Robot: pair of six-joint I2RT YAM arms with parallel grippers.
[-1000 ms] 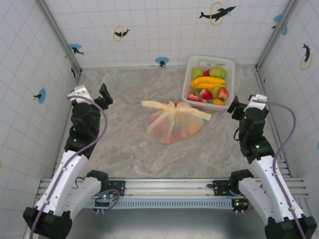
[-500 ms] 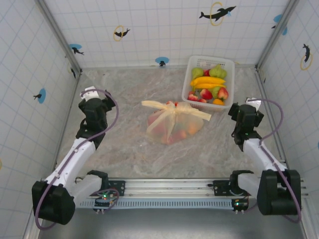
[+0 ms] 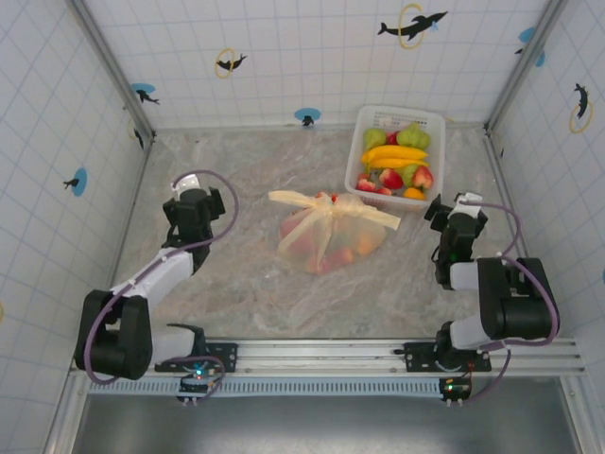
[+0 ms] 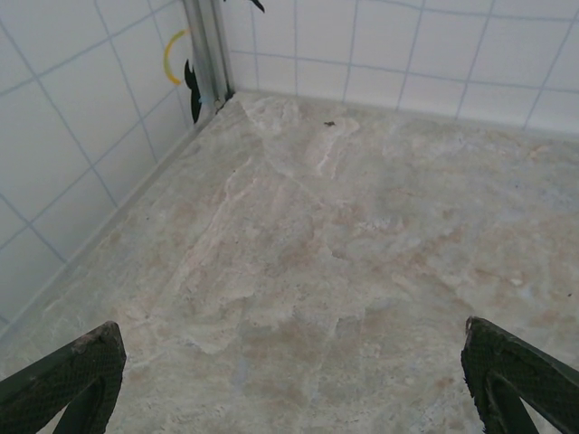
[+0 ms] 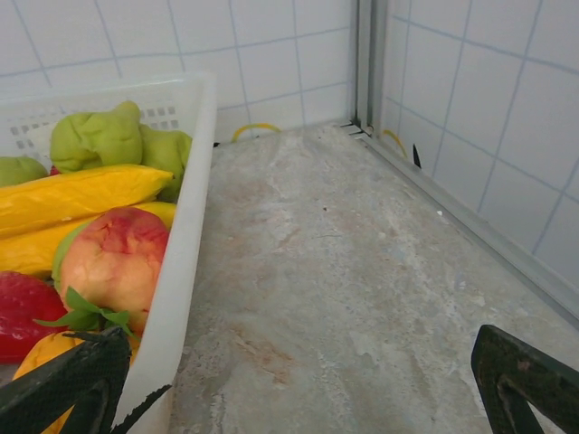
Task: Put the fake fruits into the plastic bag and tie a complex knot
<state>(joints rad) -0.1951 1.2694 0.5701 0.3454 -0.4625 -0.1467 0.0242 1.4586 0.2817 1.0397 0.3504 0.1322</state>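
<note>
The plastic bag (image 3: 333, 236) lies in the middle of the table, with fake fruits (image 3: 331, 255) showing red and orange through it. Its handles are bunched into a knot (image 3: 319, 202), and two loose ends stick out left and right. More fake fruits (image 3: 397, 161) fill the white basket: bananas (image 5: 77, 194), a green pear (image 5: 99, 136) and a red-yellow apple (image 5: 113, 258). My left gripper (image 3: 197, 200) (image 4: 289, 362) stands open over bare table, left of the bag. My right gripper (image 3: 454, 216) (image 5: 298, 362) is open and holds nothing, just right of the basket's wall.
The white basket (image 3: 427, 156) (image 5: 185, 226) stands at the back right, close to the bag. Tiled walls close in the table on three sides, with metal corner posts (image 4: 208, 54) (image 5: 366, 63). Both arms are folded low near the side walls.
Both arms have folded down and drawn back toward their bases. The left gripper sank toward the bag side, the right one sank slightly left. Bag and basket have not moved.
</note>
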